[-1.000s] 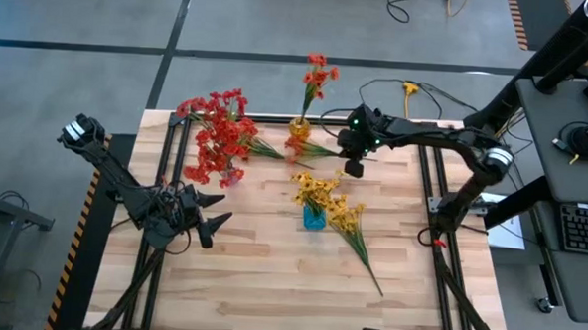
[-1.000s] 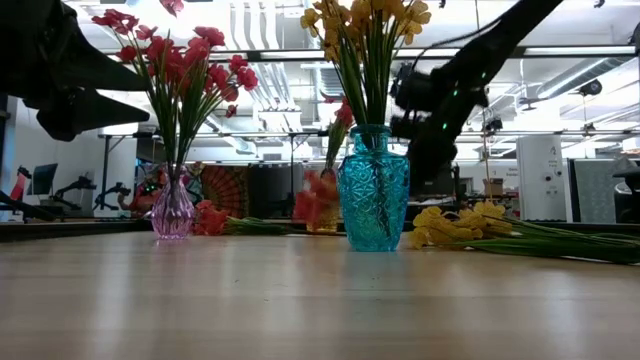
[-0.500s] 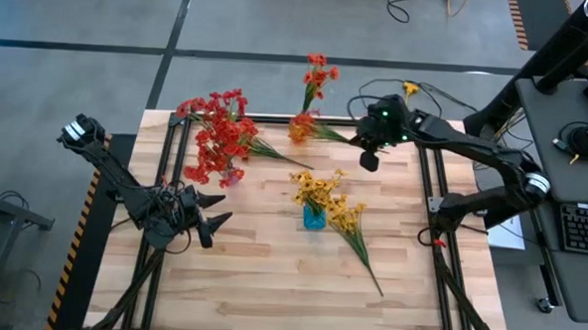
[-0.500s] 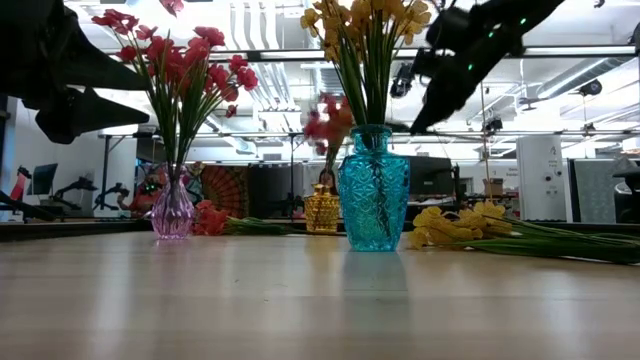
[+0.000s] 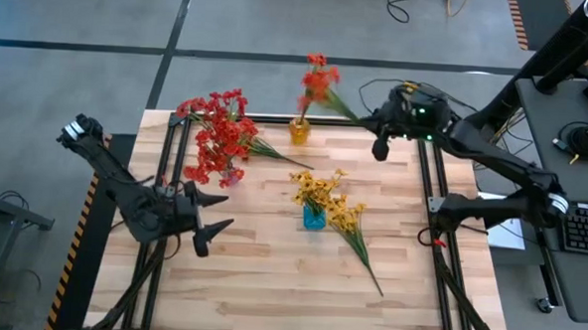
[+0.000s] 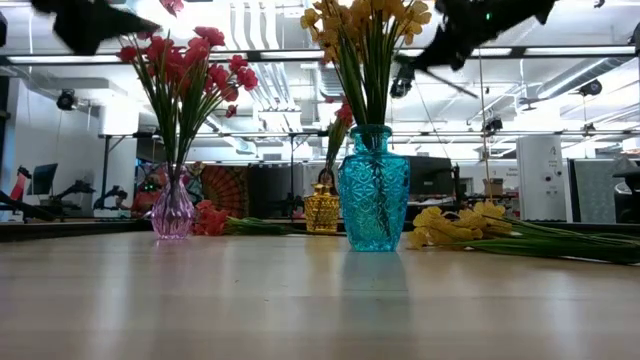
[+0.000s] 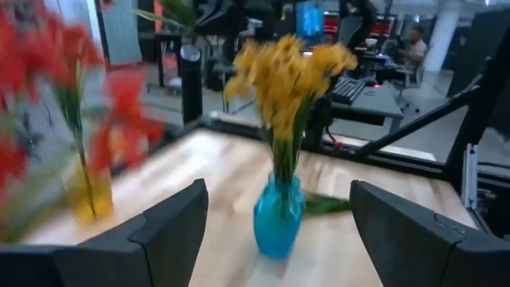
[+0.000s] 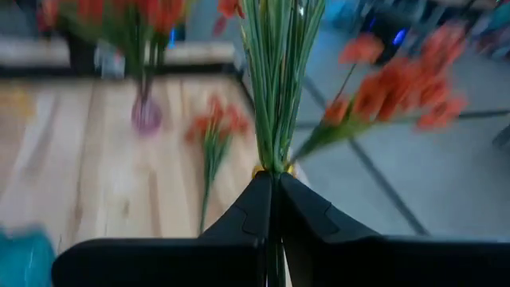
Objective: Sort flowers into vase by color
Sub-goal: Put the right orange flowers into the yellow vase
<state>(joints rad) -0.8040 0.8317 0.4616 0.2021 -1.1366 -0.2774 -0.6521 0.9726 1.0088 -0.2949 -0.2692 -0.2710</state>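
We see the right hand (image 5: 379,129) raised over the far edge of the tabletop (image 5: 269,273), its fingers clamped together on the green stems of an orange-red sprig (image 5: 319,85); in the right wrist view the stems (image 8: 277,88) rise straight from between the closed fingers, and the blooms hang out beyond the tabletop's far side; the sprig is held high, its stems to the right of the small amber vase (image 5: 298,131) at the far edge. The left hand (image 5: 210,231) rises over the near-left part of the tabletop with its fingers spread apart, holding nothing; its wrist view looks past both fingers at the blue vase (image 7: 279,218). That blue vase stands near the middle, filled with yellow flowers (image 5: 318,191); more yellow flowers (image 5: 355,237) lie flat just beside it toward the right; the red flowers (image 5: 219,132) stand in a pink vase (image 6: 173,213) at the far left, with one red sprig (image 6: 225,222) lying on the wood beside it.
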